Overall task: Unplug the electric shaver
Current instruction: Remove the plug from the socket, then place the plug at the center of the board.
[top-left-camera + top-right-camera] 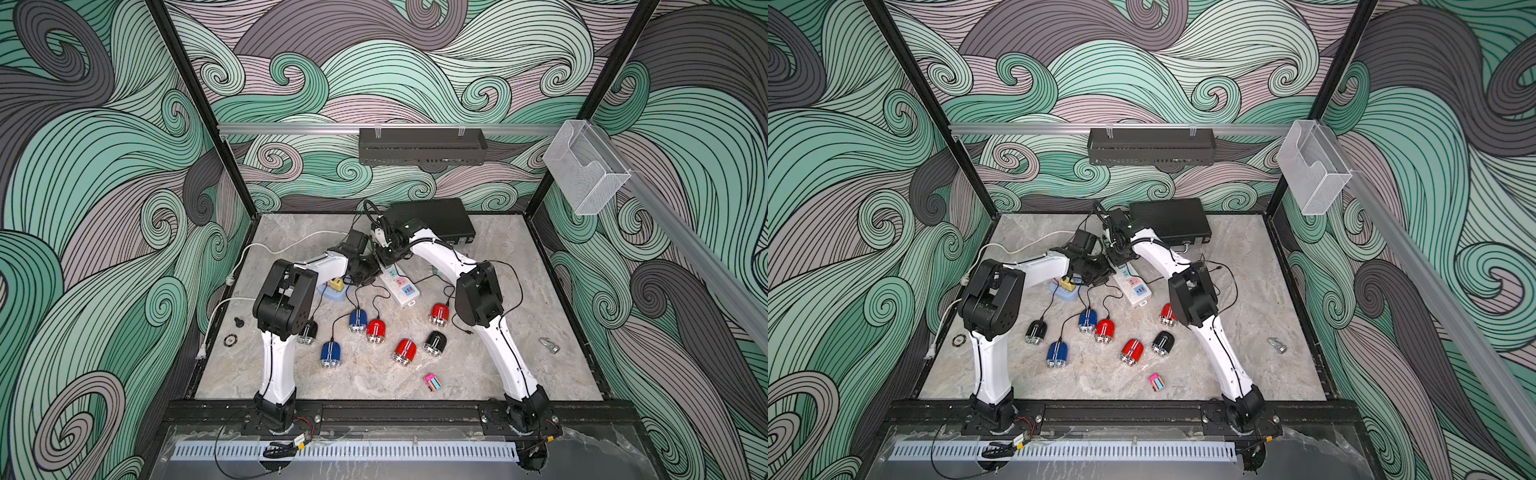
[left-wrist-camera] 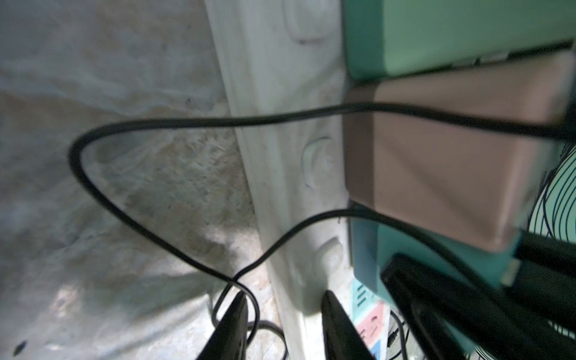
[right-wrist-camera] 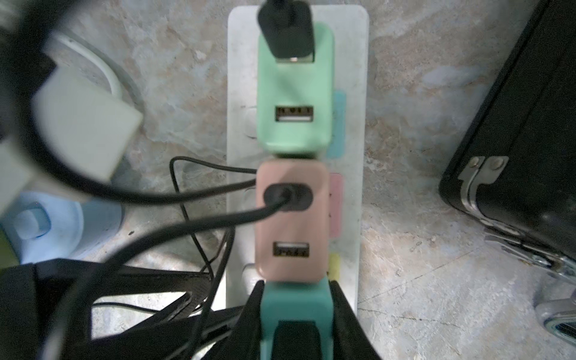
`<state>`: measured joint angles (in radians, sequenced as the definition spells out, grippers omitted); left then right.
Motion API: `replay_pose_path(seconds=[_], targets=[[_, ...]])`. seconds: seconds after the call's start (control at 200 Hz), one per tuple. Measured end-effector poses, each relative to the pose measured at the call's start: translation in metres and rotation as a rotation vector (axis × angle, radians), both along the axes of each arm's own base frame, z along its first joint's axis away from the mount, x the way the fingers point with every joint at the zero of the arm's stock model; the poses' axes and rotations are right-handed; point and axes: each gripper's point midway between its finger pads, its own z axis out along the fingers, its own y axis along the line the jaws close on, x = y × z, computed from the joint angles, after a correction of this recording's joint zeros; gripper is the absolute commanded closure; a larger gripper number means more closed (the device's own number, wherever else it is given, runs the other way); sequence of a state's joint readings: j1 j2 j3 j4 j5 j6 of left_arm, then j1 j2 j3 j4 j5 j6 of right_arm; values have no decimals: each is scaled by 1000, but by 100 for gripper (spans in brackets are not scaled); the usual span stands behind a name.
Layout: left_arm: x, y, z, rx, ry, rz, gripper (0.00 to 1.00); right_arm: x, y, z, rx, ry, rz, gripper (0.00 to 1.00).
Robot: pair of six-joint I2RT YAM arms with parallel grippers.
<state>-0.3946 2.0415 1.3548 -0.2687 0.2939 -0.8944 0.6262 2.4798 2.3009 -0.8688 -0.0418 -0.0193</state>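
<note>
The shavers (image 1: 375,330) lie scattered on the table (image 1: 519,291) at 5 to 7 o'clock of the strip (image 1: 402,293), some close beside the arms. Most trail thin black leads up toward it, so I judge the job is done at the strip, not at a shaver. I cannot trace which lead belongs to which shaver.

Three adapters stand in a row on the strip. The green adapter (image 3: 294,131) is toward 11 o'clock, the pink adapter (image 3: 291,224) is in the middle, and the teal adapter (image 3: 294,307) is nearest 5 o'clock with a black plug (image 3: 296,339) in it.

My right gripper (image 3: 296,293) is clamped on the teal adapter's two long sides. I take that hold to be for a straight pull.

My left gripper (image 2: 284,294) sits on the strip's 9 o'clock side. Its jaws are narrow and straddle the strip's long edge. I read this as a brace to stop the strip lifting, but I cannot tell whether they actually pinch it.

A lead (image 2: 131,212) loops just beside the left fingers and could snag.

The case (image 1: 432,216) sits at 1 o'clock, near but clear.
</note>
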Motion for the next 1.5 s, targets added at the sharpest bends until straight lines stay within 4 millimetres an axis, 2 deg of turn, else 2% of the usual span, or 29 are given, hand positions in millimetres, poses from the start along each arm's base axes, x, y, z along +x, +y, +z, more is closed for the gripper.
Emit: replay_pose_path(seconds=[0.235,0.475,0.6,0.911,1.006,1.136,1.286,1.416,1.501], targets=[[0,0,-1,0,6,-1,62,-1,0,6,7,-10,0,82],[0,0,-1,0,6,-1,62,-1,0,44,44,-60,0,82],[0,0,-1,0,7,-1,62,-2,-1,55,54,-76,1,83],[-3,-1,1,16,13,-11,62,-18,-20,48,4,-48,-21,83],[-4,-1,2,31,16,-19,62,-25,-29,54,3,-47,-44,84],[-6,-2,4,58,17,-36,62,-32,-46,79,40,-75,-93,84],[-10,-5,7,90,18,-61,61,-35,-73,129,118,-145,-173,84],[-11,-8,11,104,9,-78,61,-38,-106,172,187,-219,-260,84],[-13,-7,13,110,9,-84,61,-45,-132,190,211,-249,-329,84]])
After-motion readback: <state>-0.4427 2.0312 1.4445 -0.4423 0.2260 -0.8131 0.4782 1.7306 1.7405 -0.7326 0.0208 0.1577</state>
